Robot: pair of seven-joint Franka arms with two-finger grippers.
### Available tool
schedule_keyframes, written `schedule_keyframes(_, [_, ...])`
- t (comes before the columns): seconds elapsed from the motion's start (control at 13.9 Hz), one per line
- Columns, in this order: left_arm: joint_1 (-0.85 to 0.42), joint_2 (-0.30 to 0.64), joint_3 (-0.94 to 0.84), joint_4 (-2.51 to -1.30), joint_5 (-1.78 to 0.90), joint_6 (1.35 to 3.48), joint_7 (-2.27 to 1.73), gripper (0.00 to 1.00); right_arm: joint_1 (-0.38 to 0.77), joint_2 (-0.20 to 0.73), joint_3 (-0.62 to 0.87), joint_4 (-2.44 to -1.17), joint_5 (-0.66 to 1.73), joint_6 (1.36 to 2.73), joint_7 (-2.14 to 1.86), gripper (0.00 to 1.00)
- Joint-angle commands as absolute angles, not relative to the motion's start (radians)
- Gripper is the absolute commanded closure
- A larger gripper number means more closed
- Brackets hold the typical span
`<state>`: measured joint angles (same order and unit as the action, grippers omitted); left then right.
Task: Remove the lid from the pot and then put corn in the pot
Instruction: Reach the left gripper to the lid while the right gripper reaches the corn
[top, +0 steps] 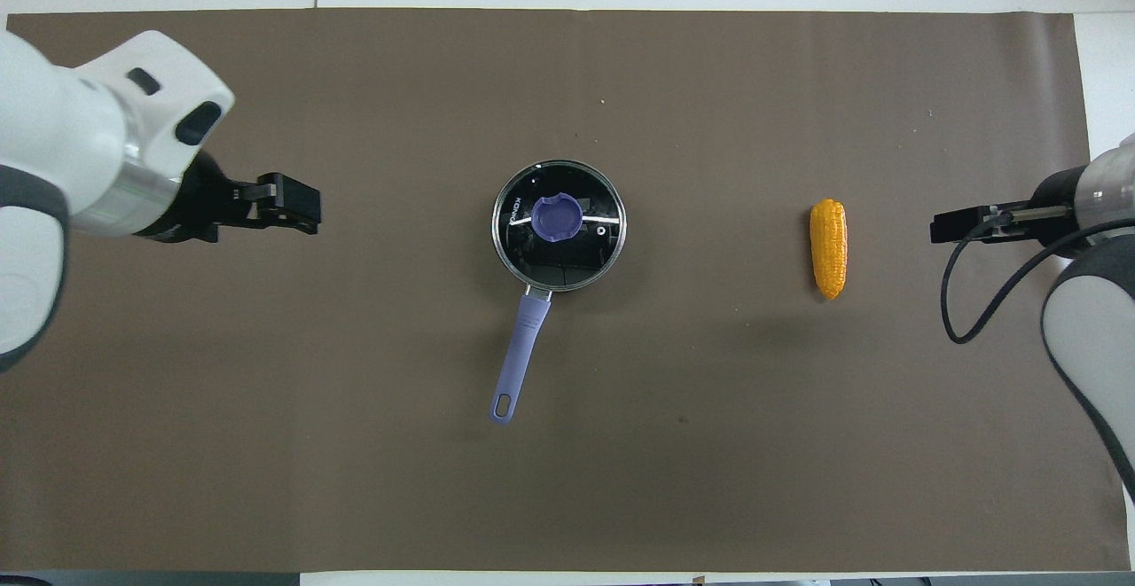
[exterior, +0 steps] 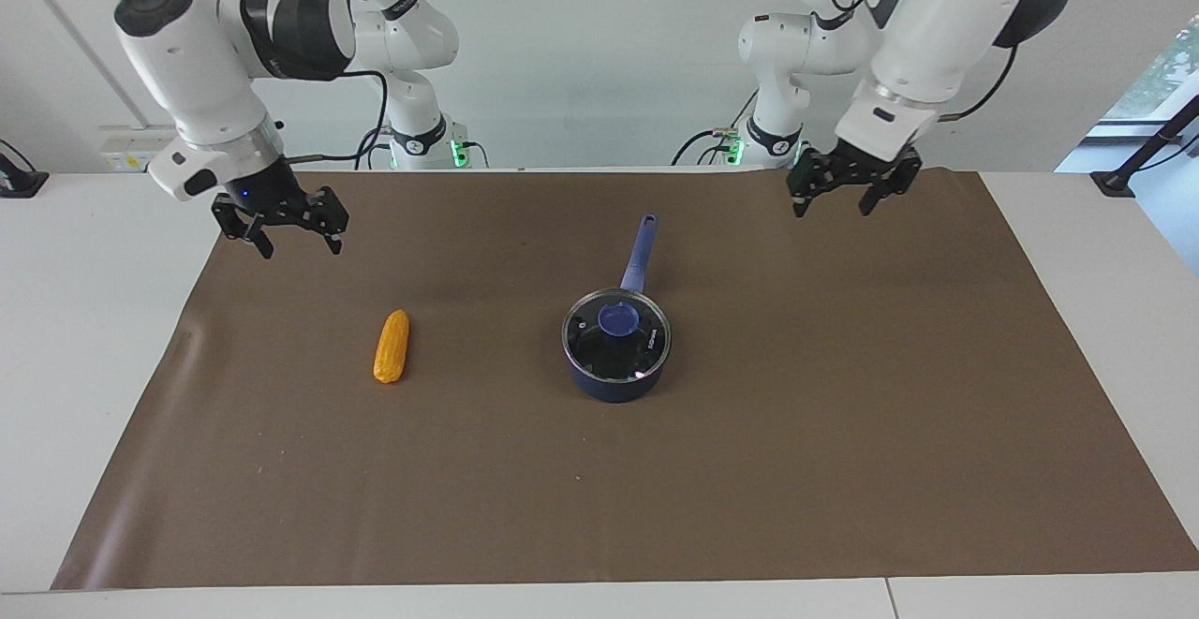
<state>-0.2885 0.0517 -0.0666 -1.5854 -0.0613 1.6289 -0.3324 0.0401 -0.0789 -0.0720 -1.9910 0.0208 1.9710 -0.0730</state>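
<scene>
The dark blue pot (exterior: 614, 388) stands in the middle of the brown mat, its long handle (top: 521, 351) pointing toward the robots. The glass lid (exterior: 637, 349) with its blue knob (top: 557, 217) sits on the pot. The yellow-orange corn (exterior: 392, 346) lies on the mat toward the right arm's end; it also shows in the overhead view (top: 828, 247). My right gripper (exterior: 300, 244) is open and empty in the air over the mat, apart from the corn. My left gripper (exterior: 832, 207) is open and empty in the air over the mat toward the left arm's end, well apart from the pot.
The brown mat (exterior: 843, 432) covers most of the white table (exterior: 84, 338). A black cable (top: 975, 293) loops from the right wrist. Nothing else lies on the mat.
</scene>
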Motion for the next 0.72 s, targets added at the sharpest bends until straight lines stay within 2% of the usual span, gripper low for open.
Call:
schedule_keyframes(0.0, [-0.414,0.343,-0.051,-1.299,-0.092,1.612,-0.472,0.0,0.051,0.004,-0.064,-2.039,0.037,2.086,-0.019,0.0])
schedule_keyframes(0.07, [-0.469,0.439,-0.043,-1.213,-0.089,1.617,-0.541,0.0,0.075,0.032,-0.064,-2.048,0.038,2.13,-0.014,0.0])
schedule_keyframes(0.22, [-0.543,0.556,-0.04,-1.138,-0.086,1.659,-0.593,0.0,0.087,0.083,-0.064,-2.1,0.04,2.26,-0.012,0.0])
schedule_keyframes(0.36, [-0.6,0.598,-0.04,-1.138,-0.069,1.728,-0.644,0.0,0.107,0.119,-0.064,-2.146,0.043,2.382,-0.003,0.0])
schedule_keyframes(0.65, [-0.604,0.6,-0.041,-1.15,-0.031,1.729,-0.641,0.0,0.141,0.173,-0.064,-2.149,0.043,2.393,-0.001,0.0])
